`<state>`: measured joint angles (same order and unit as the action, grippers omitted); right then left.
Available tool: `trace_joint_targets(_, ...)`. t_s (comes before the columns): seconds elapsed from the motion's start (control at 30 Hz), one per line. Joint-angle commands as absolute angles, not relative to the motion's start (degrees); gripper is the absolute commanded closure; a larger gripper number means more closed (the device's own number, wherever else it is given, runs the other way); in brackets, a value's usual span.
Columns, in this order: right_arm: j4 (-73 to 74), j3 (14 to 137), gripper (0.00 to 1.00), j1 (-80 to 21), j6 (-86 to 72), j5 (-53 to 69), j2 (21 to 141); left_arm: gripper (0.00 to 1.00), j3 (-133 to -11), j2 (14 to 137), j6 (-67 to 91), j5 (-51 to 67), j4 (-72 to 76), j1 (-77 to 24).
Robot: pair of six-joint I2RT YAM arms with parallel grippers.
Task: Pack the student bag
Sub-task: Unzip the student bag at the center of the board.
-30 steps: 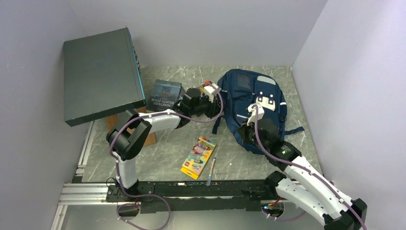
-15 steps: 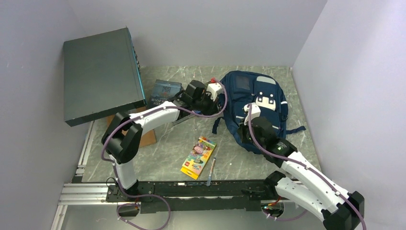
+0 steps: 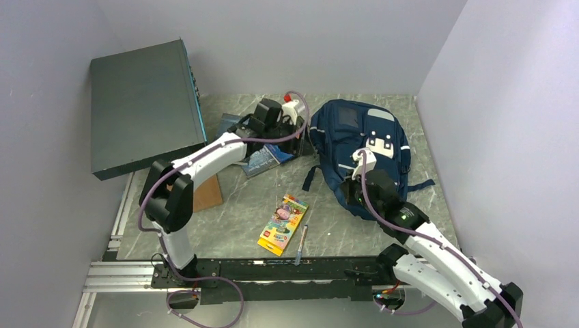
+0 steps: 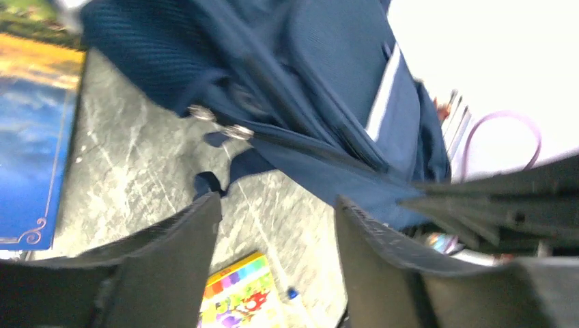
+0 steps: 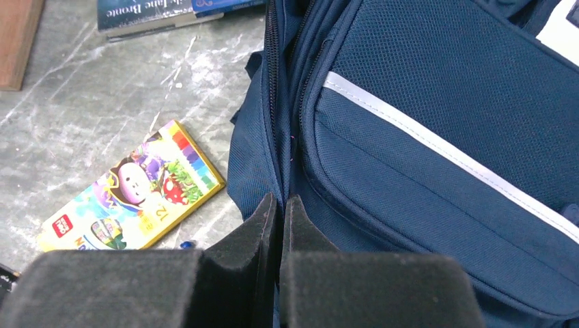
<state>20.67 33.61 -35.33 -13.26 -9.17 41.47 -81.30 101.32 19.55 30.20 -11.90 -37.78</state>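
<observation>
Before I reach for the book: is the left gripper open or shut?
Open: the left gripper shows a clear gap, nothing in it.

A large navy blue fabric backpack was laid flat on the grey marbled table, at about two to three o'clock from the table's middle, near the far right corner. Its front was turned upward, and its long axis was set roughly from twelve to six o'clock. Thin white-grey stripes were seen across the front, and a pale patch was carried on the front pocket. Dark straps were trailed onto the table at seven and at four o'clock. Two metal zip pulls were seen at its nine o'clock edge. Whether the main zip was open could not be told.
</observation>
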Motion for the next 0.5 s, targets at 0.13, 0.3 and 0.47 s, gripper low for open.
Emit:
trace_joint_targets(0.13, 16.82, 34.64, 1.0, -35.24, -12.88, -11.81, 35.0, 0.01, -94.0, 110.82, 53.33, 26.68, -15.61, -33.74)
trace_joint_targets(0.3, 18.18, 35.17, 1.0, -35.24, -13.33, -12.27, 33.51, 0.0, -100.47, 118.31, 61.27, 28.29, -13.26, -33.97)
trace_joint_targets(0.47, 20.47, 36.07, 1.0, -35.24, -14.38, -12.94, 33.31, 0.15, -103.03, 123.25, 62.26, 28.73, -12.48, -33.93)
